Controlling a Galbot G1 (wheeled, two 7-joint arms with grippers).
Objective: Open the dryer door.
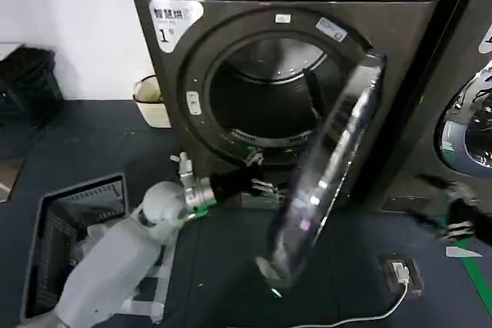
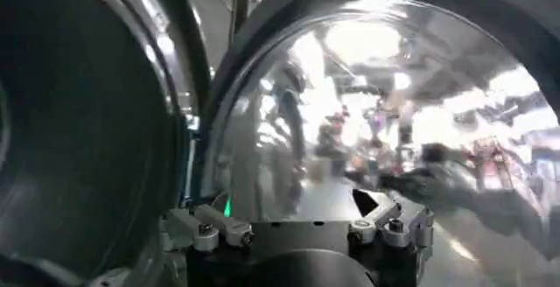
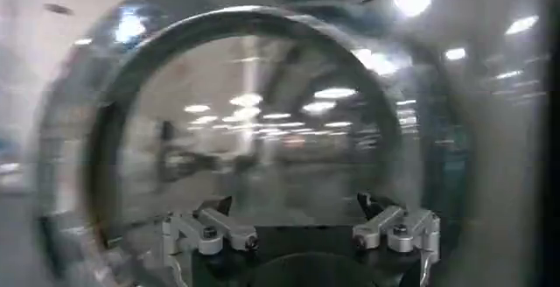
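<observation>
The dryer door (image 1: 338, 151) of the dark grey machine marked "1" stands swung wide on its right-hand hinge, edge-on to the head view, with the drum opening (image 1: 261, 97) exposed. My left gripper (image 1: 260, 183) reaches in low, between the opening's bottom rim and the door's inner face, open and holding nothing. In the left wrist view the dryer door's domed glass (image 2: 385, 114) bulges just beyond the left gripper (image 2: 293, 219), and the dark drum (image 2: 79, 122) lies beside it. My right gripper (image 1: 461, 220) hangs open before the neighbouring machine.
The neighbouring machine's chrome-rimmed door (image 1: 469, 128) is shut, and the opened dryer door's outer side faces the right gripper (image 3: 293, 206) in the right wrist view. A dark crate (image 1: 69, 228) sits near my left arm. A white bin (image 1: 154, 101) stands left of the dryer. A socket box with cable (image 1: 403, 270) lies on the floor.
</observation>
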